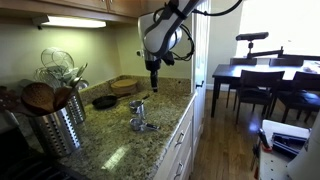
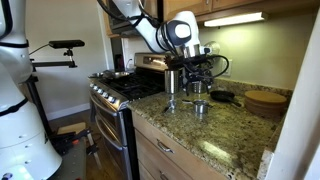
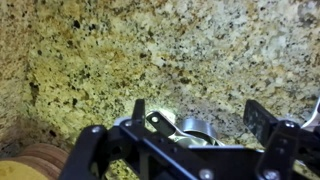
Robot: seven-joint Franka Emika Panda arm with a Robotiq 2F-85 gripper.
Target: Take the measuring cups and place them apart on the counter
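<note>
The measuring cups (image 1: 141,117) are small shiny metal cups with flat handles. They lie together on the speckled granite counter (image 1: 115,145), and both exterior views show them (image 2: 197,106). My gripper (image 1: 153,82) hangs open above the counter, a little behind and above the cups, with nothing between its fingers. In the wrist view the cups (image 3: 190,128) lie low in the picture between the two dark fingertips (image 3: 258,115), partly hidden by the gripper body (image 3: 198,115). One handle points up to the left.
Two ribbed steel utensil canisters, one with wooden spoons and one with whisks, stand near the stove (image 2: 125,92). A black skillet (image 1: 105,100) and a round, flat-topped wooden object (image 1: 126,85) sit by the back wall. A dark dining table (image 1: 255,75) stands well away from the counter.
</note>
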